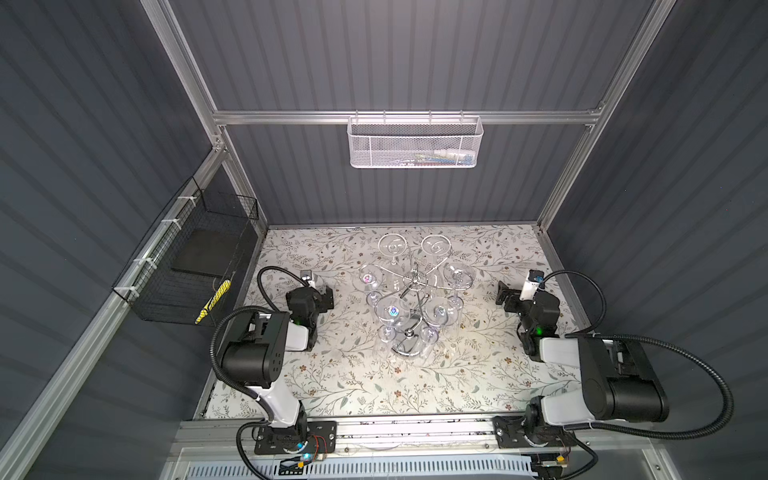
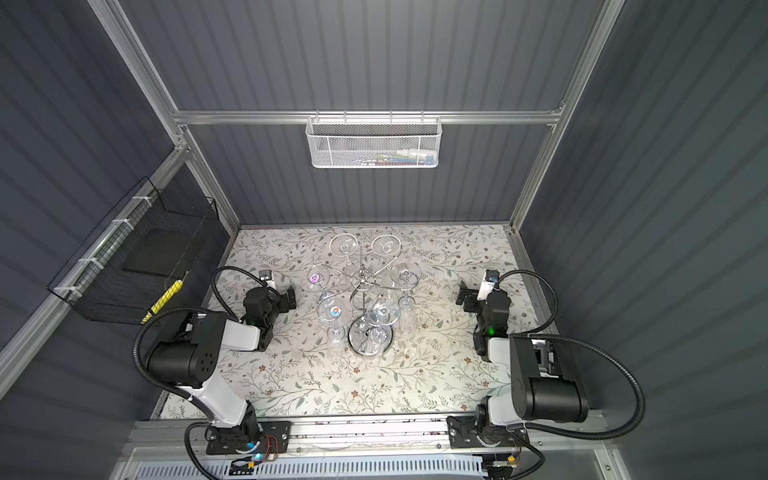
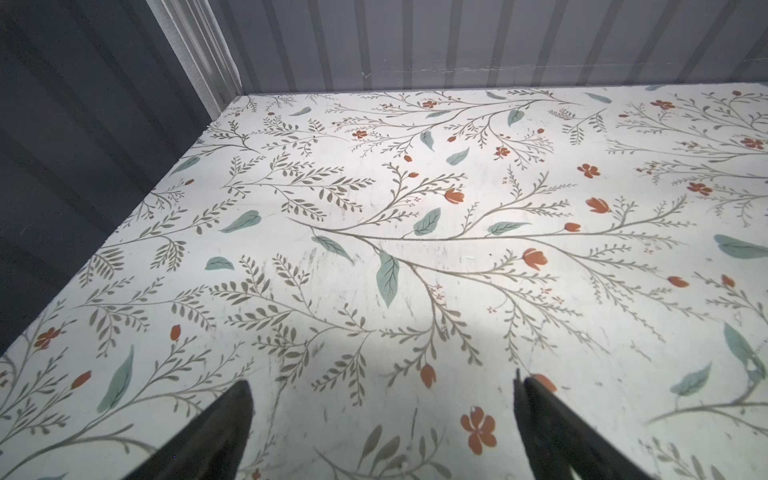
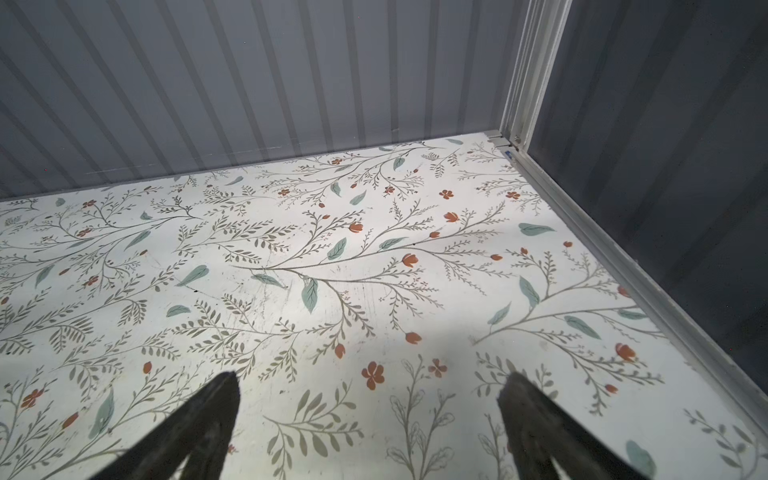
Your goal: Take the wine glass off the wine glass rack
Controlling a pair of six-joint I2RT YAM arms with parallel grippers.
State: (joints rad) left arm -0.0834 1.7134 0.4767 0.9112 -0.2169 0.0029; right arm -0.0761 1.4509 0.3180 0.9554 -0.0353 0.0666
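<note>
The chrome wine glass rack (image 1: 413, 279) (image 2: 363, 277) stands mid-table on its round mirrored base (image 1: 409, 348). Several clear wine glasses hang upside down from its curled arms; one wine glass foot (image 1: 392, 311) (image 2: 335, 311) faces the front left. My left gripper (image 1: 327, 297) (image 2: 291, 299) rests low to the rack's left, apart from it. My right gripper (image 1: 502, 293) (image 2: 462, 297) sits to the rack's right, also apart. In the wrist views both grippers, left (image 3: 382, 380) and right (image 4: 372, 376), are open over bare floral tabletop, with rack and glasses out of view.
The floral-patterned table (image 1: 353, 386) is walled in by grey ribbed panels. A white mesh basket (image 1: 415, 141) hangs on the back rail. A black wire basket (image 1: 195, 266) holding a yellow item (image 1: 214, 301) hangs on the left wall.
</note>
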